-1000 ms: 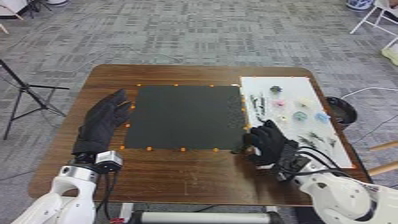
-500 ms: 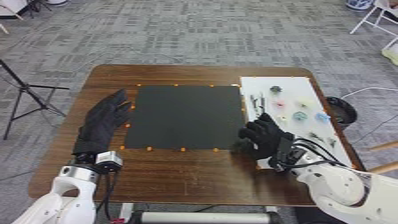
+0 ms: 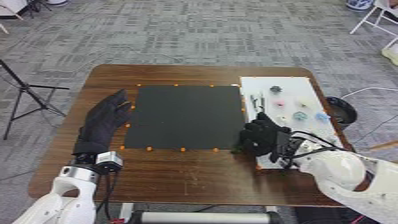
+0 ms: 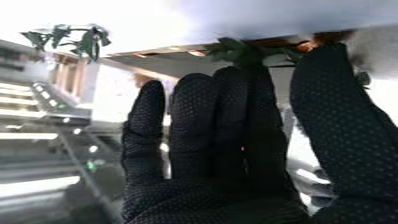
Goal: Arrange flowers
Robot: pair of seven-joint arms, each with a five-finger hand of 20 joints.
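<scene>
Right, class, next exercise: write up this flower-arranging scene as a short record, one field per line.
Surface: brown wooden table
Middle: black sheet, orange tabs along its edges
Right side: white sheet
Flowers on white sheet: dark one, pink one, teal one, blue one
Left hand: open, left of the black sheet
Right hand: by the white sheet's near left part
Beside right hand: green leaves; whether gripped, cannot tell

Table [image 3: 115, 175] brown; mat [image 3: 182, 117] black; sheet [image 3: 291, 84] white; floor [image 3: 191, 35] gray, patterned; leaves [image 4: 233, 51] green; flowers [image 3: 280, 104] pink, blue.
</scene>
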